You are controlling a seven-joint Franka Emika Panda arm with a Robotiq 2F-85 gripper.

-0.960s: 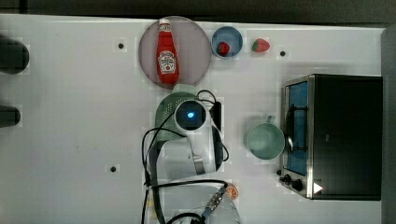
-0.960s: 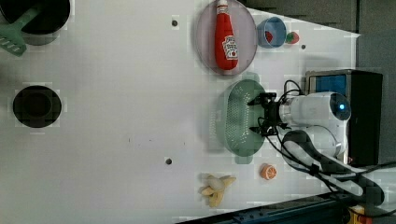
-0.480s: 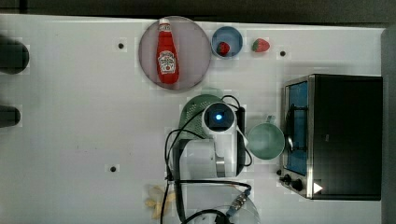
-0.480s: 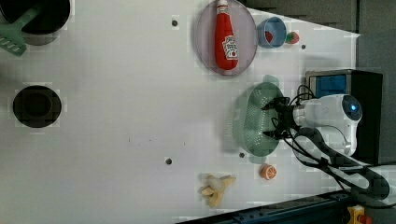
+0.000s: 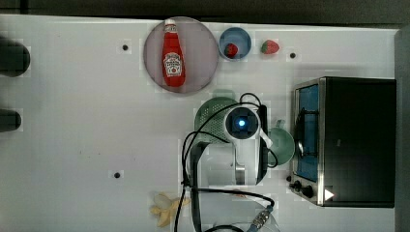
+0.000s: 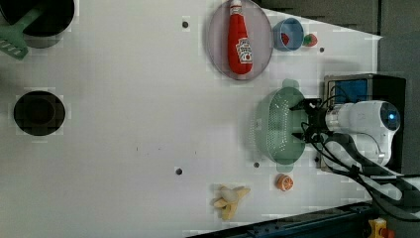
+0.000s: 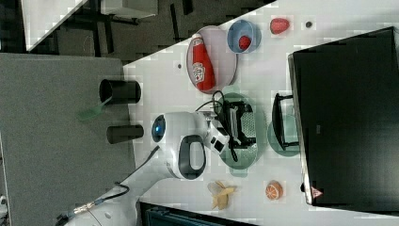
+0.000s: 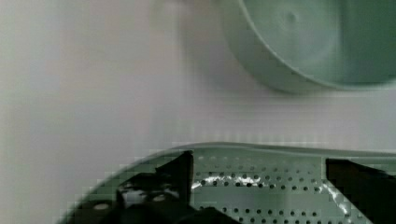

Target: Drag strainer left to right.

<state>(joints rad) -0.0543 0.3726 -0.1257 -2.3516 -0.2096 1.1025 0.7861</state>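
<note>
The pale green perforated strainer (image 6: 277, 126) rests on the white table, its bowl partly covered by my arm in the top view (image 5: 207, 117). My gripper (image 6: 298, 120) reaches down into the bowl at the side nearest the toaster oven, open wide. In the wrist view both black fingers (image 8: 173, 172) stand far apart just inside the strainer's rim (image 8: 261, 186), with nothing clamped between them. From the right view, the gripper (image 7: 242, 125) sits over the strainer (image 7: 240, 155).
A teal mug (image 5: 283, 145) stands just past the strainer, a small gap away (image 8: 317, 42). The toaster oven (image 5: 348, 140) is beyond it. A ketchup bottle (image 5: 173, 53) lies on a plate, beside a blue bowl (image 5: 234, 43) and a strawberry (image 5: 270, 47). A banana (image 5: 164, 210) and an orange (image 6: 284, 182) lie near the arm's base.
My arm and the strainer have slid together toward the top view's right, ending close beside the mug. The fingers have stayed spread.
</note>
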